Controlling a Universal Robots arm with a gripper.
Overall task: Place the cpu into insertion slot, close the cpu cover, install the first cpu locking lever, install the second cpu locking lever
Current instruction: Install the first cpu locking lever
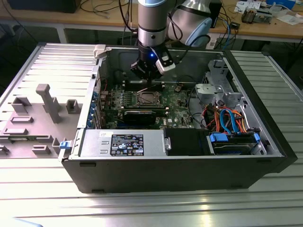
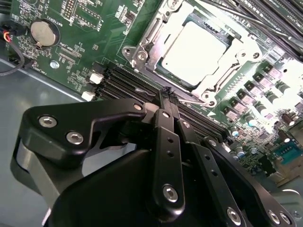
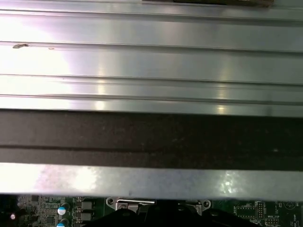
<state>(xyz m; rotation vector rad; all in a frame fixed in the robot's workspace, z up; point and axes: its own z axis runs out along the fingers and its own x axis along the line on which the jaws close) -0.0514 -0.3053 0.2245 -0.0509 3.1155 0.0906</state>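
The cpu (image 2: 193, 51), a flat square chip with a pale silver-grey top that glares under the light, lies in the insertion slot (image 2: 142, 35) on the green circuit board (image 2: 90, 28), with the thin silver cpu cover (image 2: 226, 79) folded down around it as a frame. The hand (image 2: 166, 93) hangs just beside the socket over the long black memory slots (image 2: 118, 78), its black fingers (image 2: 161, 137) pressed together on nothing. In the exterior view the arm (image 1: 151, 23) reaches down into the open computer case (image 1: 142, 165) on the ribbed metal table (image 1: 151, 208).

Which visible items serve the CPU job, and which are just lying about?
Job items:
cpu, seated in the insertion slot
cpu cover, lying closed over it
gripper, jaws together

Lying about:
coin cell battery
memory slots
drive cables
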